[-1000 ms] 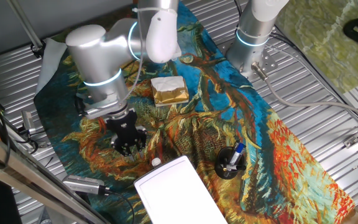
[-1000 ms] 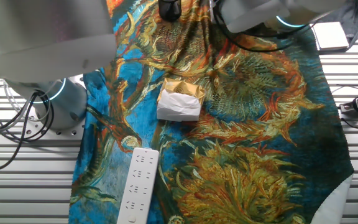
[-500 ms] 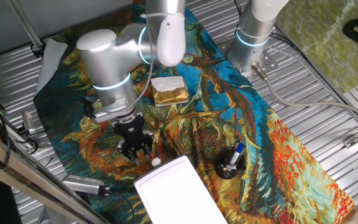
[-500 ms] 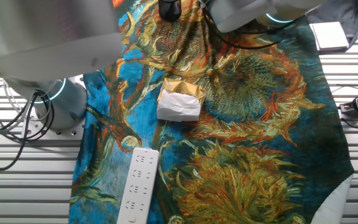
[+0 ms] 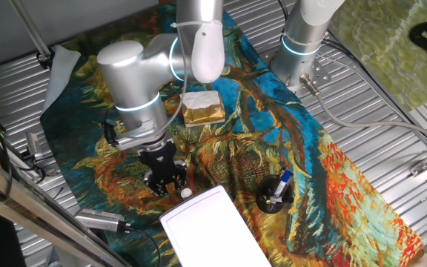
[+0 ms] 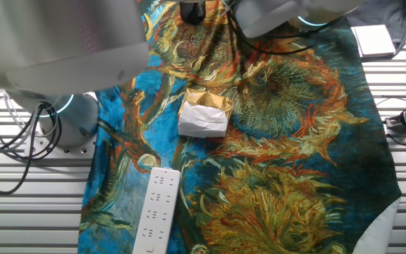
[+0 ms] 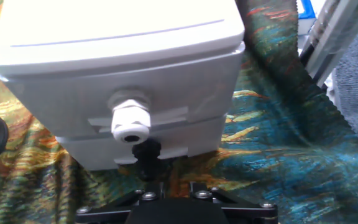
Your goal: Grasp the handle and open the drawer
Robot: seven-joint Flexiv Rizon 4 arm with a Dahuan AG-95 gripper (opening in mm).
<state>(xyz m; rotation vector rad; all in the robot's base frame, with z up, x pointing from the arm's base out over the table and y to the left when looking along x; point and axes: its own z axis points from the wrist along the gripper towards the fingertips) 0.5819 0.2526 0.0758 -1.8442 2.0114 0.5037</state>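
Note:
The drawer's white box point(image 5: 212, 228) lies at the front of the patterned cloth. Its handle, a small round white knob point(image 5: 186, 193), sits on the face turned to my arm. My black gripper point(image 5: 169, 182) hangs low over the cloth just left of the knob, a small gap away, with its fingers nearly closed and nothing in them. In the hand view the knob point(image 7: 130, 123) is centred on the drawer front point(image 7: 166, 146), straight ahead and close. Only the gripper's base point(image 7: 169, 198) shows at the bottom edge. The other fixed view shows neither box nor gripper.
A black round holder with a blue pen point(image 5: 274, 194) stands right of the box. A white-and-gold block point(image 5: 201, 107) lies behind the gripper and also shows in the other fixed view point(image 6: 204, 113). A white bar-shaped device point(image 6: 154, 210) lies at the cloth's edge. A second arm's base point(image 5: 302, 44) stands at the back right.
My arm has swung right and forward. The gripper has moved from the middle left of the cloth to just beside the knob. The box and other objects have not moved.

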